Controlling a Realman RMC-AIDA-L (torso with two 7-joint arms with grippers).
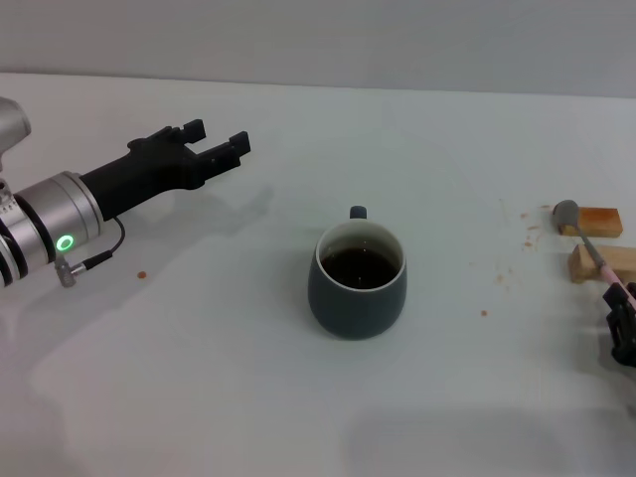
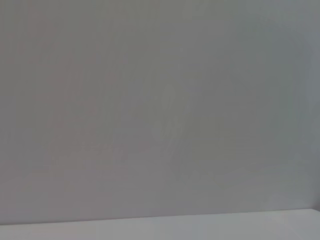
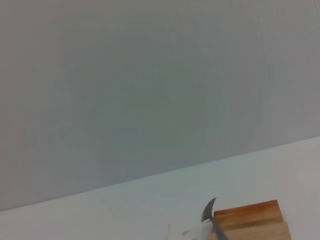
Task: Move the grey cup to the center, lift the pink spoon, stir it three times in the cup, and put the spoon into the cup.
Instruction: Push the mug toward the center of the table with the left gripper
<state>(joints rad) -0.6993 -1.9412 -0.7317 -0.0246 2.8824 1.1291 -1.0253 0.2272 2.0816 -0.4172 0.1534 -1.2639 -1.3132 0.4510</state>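
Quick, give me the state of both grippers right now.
Left gripper: open, empty, above the table left of the grey cup.
Right gripper: by the pink spoon; cannot be told.

Head looks down, wrists face wall

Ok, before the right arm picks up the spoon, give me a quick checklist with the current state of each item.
1. Grey cup near the table's center, upright, dark liquid inside: ok.
2. Pink spoon lying across the two wooden blocks, reachable from the right: ok.
3. Right tool at the spoon's handle end: ok; grip on the handle: cannot tell.
4. Left tool open, held above the table left of the cup, away from it: ok.
5. Path between spoon and cup free of objects: ok.
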